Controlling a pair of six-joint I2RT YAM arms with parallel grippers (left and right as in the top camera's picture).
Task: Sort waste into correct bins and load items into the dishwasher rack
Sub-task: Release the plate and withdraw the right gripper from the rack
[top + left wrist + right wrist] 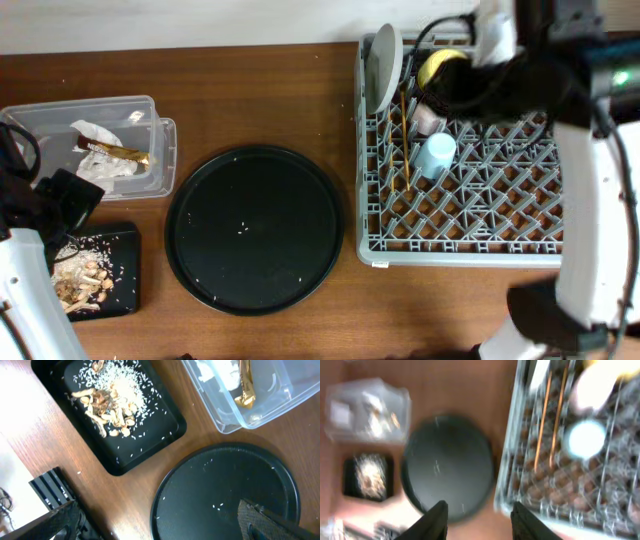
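Note:
The grey dishwasher rack [480, 190] at the right holds the upright plate [383, 68], yellow bowl [440, 66], pink cup [430, 118], light-blue cup [436, 155] and chopsticks [404, 140]. The clear box [100, 145] holds a white tissue [98, 133] and the brown wrapper [120, 152]. The flat black tray [125, 415] holds food scraps [105, 405] and rice. My left gripper [160, 525] is open and empty, above the table between the flat tray and the round black tray. My right gripper [480, 520] is open and empty, high above the rack's left part; its view is blurred.
A large round black tray [255, 228] with a few rice grains lies mid-table between the bins and the rack. My right arm [500, 75] reaches over the rack's far side. The table's front edge lies close beside the flat tray.

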